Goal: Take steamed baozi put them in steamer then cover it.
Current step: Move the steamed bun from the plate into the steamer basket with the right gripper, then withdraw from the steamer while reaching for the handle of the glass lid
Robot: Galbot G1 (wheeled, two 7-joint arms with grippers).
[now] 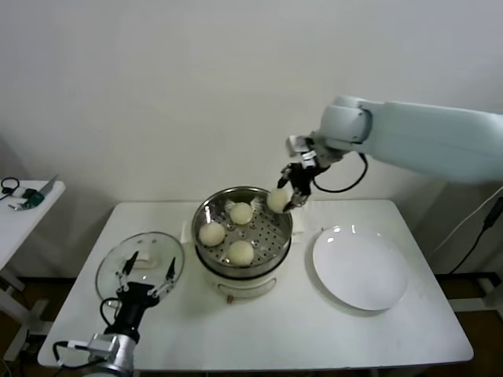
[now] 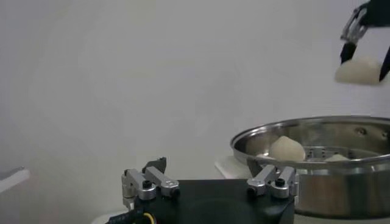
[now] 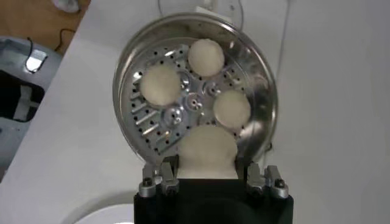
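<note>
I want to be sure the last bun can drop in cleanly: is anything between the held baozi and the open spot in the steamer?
Nothing visible. The right gripper holds the fourth baozi above the steamer rim, over bare perforated tray; three buns sit elsewhere. The cover lies aside by the left gripper.

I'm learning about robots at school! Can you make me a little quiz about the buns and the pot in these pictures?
1. How many baozi lie in the steamer already?
2. True or false: the right tool holds a baozi above the steamer's rim.
3. Where is the cover? A) on the steamer B) on the table by the left tool C) on the white plate

Key: 1. Three. 2. True. 3. B; the left tool is open over the cover.
</note>
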